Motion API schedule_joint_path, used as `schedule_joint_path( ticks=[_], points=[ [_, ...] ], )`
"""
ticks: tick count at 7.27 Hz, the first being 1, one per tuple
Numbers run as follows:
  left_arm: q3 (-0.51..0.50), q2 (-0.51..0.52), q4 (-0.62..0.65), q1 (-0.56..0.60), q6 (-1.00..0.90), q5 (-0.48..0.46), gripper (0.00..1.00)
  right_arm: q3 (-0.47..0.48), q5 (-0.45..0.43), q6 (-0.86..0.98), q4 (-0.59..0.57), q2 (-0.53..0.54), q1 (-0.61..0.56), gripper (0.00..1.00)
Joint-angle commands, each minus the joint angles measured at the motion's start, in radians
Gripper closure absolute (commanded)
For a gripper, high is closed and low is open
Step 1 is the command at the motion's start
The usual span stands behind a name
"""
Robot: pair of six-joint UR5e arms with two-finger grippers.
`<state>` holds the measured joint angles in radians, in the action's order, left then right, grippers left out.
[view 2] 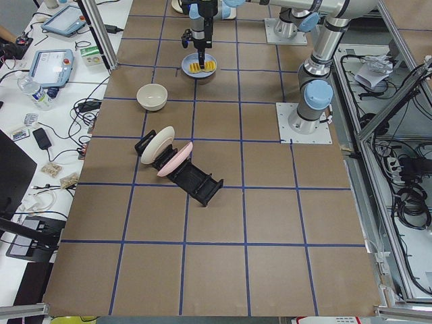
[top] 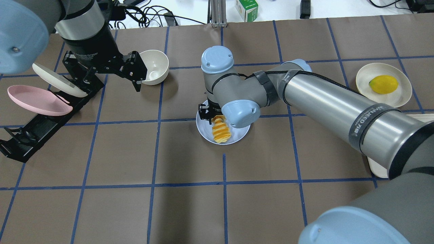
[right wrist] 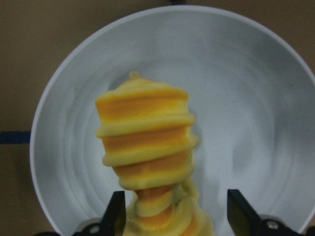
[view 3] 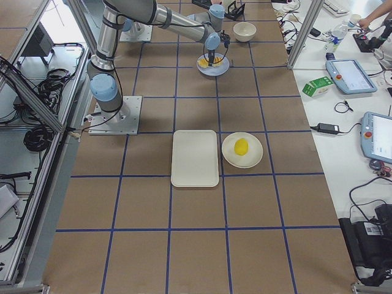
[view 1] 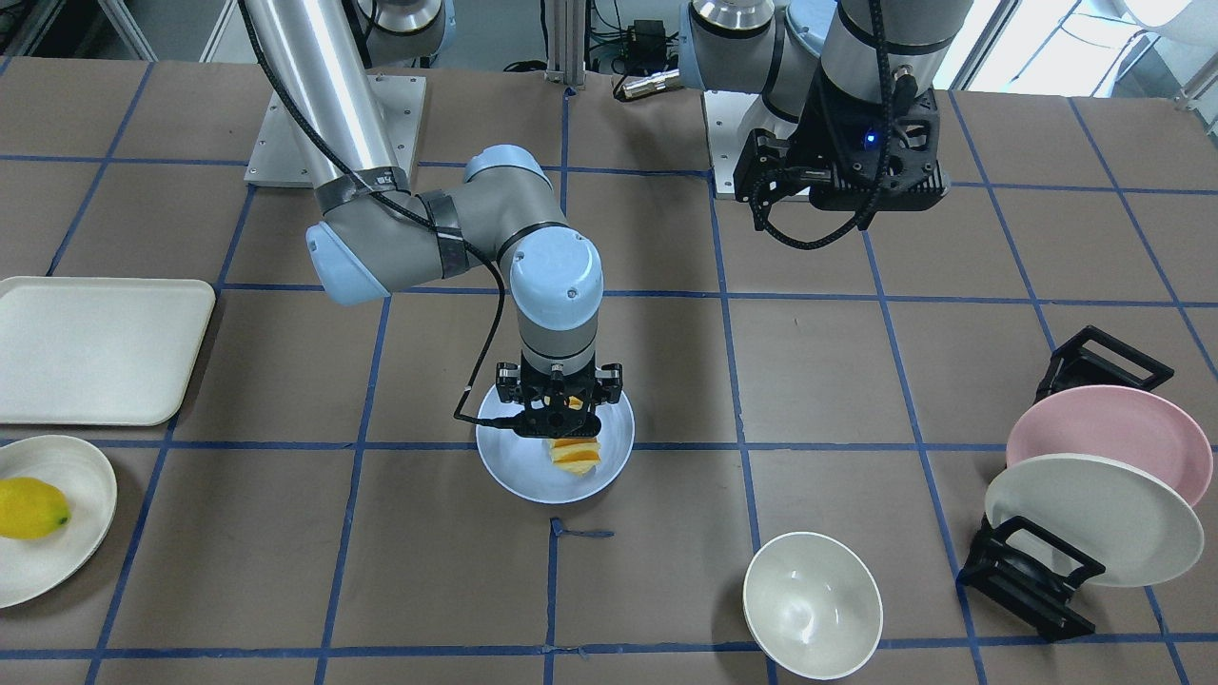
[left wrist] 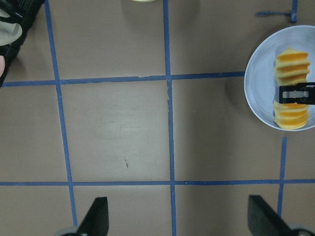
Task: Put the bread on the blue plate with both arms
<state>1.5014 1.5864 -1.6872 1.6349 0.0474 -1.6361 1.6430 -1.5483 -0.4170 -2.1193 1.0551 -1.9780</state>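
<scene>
The bread (view 1: 574,455), a ridged orange and pale yellow loaf, lies on the blue plate (view 1: 514,466) at the table's middle. My right gripper (view 1: 563,423) points straight down over the loaf's end nearer the robot. In the right wrist view the fingers (right wrist: 115,216) stand either side of the bread (right wrist: 145,132), with a gap on one side, so the right gripper (right wrist: 177,216) is open. My left gripper (top: 106,79) hangs open and empty above the table towards my base. Its wrist view shows the plate (left wrist: 258,83) and the bread (left wrist: 291,61) at the right edge.
A pink plate (view 1: 1109,433) and a cream plate (view 1: 1094,518) stand in a black rack (view 1: 1032,580). A white bowl (view 1: 812,604) sits near the operators' edge. A cream tray (view 1: 95,347) and a lemon (view 1: 30,507) on a cream plate (view 1: 57,561) lie on the right arm's side.
</scene>
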Motion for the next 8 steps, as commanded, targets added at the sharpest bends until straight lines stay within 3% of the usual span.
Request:
schedule_joint_path(
  ticks=[1, 3, 5, 8],
  points=[
    [0.005, -0.011, 0.074, -0.006, -0.011, 0.002, 0.00, -0.005, -0.002, 0.015, 0.016, 0.031, 0.013, 0.00],
    [0.005, -0.006, 0.126, -0.009, -0.076, 0.001, 0.00, -0.009, -0.018, 0.027, 0.125, 0.113, 0.053, 0.00],
    [0.005, -0.005, 0.126, -0.009, -0.083, 0.030, 0.00, -0.012, -0.007, 0.171, 0.243, 0.272, 0.181, 0.00],
    [0.005, -0.008, 0.139, -0.010, -0.058, 0.065, 0.00, -0.023, -0.004, 0.190, 0.443, 0.465, 0.379, 0.00]
  ],
)
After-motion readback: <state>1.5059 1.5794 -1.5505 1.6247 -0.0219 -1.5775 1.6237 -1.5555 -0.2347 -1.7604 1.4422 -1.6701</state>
